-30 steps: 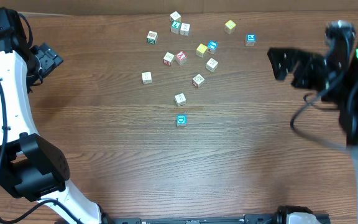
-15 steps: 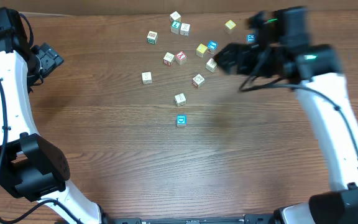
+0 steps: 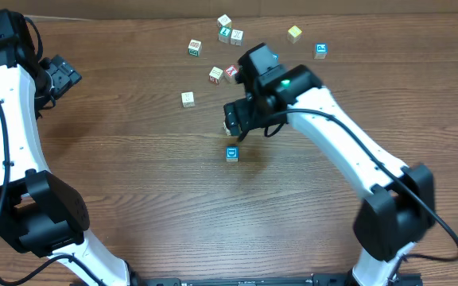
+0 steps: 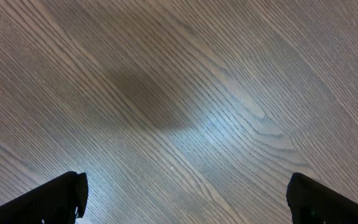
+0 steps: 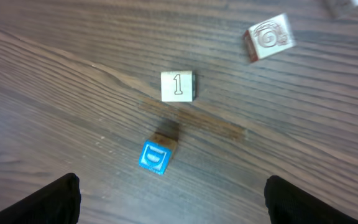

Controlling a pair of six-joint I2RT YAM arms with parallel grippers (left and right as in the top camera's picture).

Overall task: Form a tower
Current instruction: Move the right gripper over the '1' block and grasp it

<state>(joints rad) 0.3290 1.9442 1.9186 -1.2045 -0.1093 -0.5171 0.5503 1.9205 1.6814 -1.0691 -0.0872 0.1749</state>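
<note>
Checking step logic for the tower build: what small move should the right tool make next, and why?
Probably lower the right tool onto the blue cube: the tool stands open, and the cube lies nearly centred beneath it, clear of the numbered cube.

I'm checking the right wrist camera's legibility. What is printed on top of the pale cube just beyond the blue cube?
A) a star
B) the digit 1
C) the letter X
B: the pale cube shows an outlined 1 on its top face, lying apart from the blue cube.
</note>
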